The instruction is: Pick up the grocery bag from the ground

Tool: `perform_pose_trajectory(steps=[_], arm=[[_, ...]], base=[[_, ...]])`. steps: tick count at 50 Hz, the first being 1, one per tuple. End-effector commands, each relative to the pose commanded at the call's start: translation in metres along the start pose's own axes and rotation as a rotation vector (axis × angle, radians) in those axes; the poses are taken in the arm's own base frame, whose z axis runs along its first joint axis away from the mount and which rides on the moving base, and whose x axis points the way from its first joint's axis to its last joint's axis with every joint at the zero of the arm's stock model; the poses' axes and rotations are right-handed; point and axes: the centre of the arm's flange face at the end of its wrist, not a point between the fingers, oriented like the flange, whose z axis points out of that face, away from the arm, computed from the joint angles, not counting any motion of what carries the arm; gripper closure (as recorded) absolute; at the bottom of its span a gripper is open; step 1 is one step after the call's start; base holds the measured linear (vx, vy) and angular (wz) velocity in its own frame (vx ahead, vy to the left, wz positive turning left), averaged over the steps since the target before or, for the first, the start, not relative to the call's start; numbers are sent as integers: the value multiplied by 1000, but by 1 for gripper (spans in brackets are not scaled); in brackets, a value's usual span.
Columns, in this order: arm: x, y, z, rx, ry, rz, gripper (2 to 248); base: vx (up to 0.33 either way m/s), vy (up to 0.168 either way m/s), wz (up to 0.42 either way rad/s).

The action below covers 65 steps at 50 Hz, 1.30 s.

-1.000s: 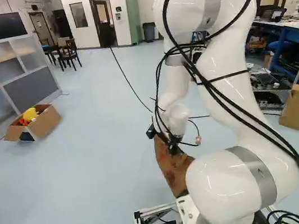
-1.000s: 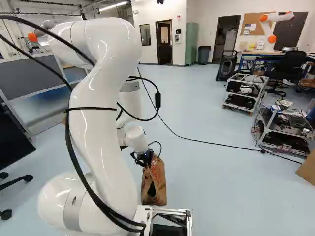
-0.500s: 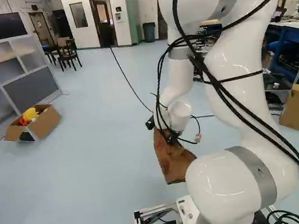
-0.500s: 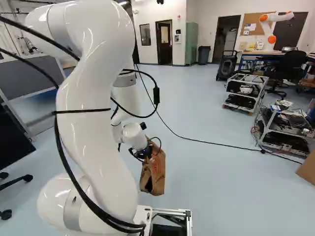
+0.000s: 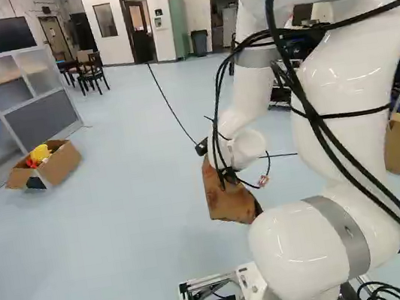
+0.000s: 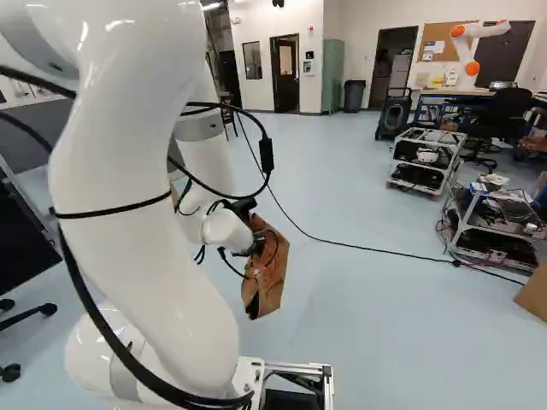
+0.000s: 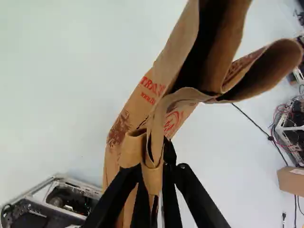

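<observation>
From here I can see the black two-fingered claw (image 6: 255,246), at the end of the thick white arm (image 6: 141,196), drawn nearly together on a thin fold of paper. That fold belongs to the brown paper grocery bag with red print (image 7: 154,90), and the claw has it nipped from both sides, close to the bag's rim. The bag's mouth gapes just ahead of the claw, while its body slants down below, tilted rather than upright, and looks to be hanging above the pale blue floor (image 5: 140,228).

The base's silver metal frame (image 6: 299,373) is behind the claw, nearer the arm's foot, apart from the bag. Well off to the claw's left, by a grey panelled partition (image 5: 37,119), is an open cardboard box (image 5: 62,166) with something yellow and red inside. A thin black cable (image 6: 367,249) runs across the floor beyond the claw and away to its right. Out that way, too, stand two low metal-framed carts (image 6: 427,137) loaded with gear, well apart from the claw. Far ahead and to the right, another robot (image 6: 483,31), white and orange, rises by a blue-legged counter (image 6: 461,92).
</observation>
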Motion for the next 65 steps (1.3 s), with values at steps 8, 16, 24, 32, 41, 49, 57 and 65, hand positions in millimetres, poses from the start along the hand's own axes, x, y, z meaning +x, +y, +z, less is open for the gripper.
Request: perform_pose_trajectory(steps=[8, 16, 24, 32, 41, 49, 57, 65], arm=[[6, 3, -19, -35, 89, 70, 228], [10, 5, -36, -61, 172, 133, 228], [12, 6, -52, -81, 251, 192, 228], [13, 7, -66, -94, 319, 240, 228], [14, 7, -79, -103, 388, 288, 228], [14, 7, -88, -108, 441, 325, 228], [14, 7, -96, -110, 485, 354, 228], [13, 7, -102, -111, 520, 377, 228]], base=[[0, 0, 0], [0, 0, 0], [0, 0, 0], [0, 0, 0], [0, 0, 0], [0, 0, 0], [0, 0, 0], [0, 0, 0]])
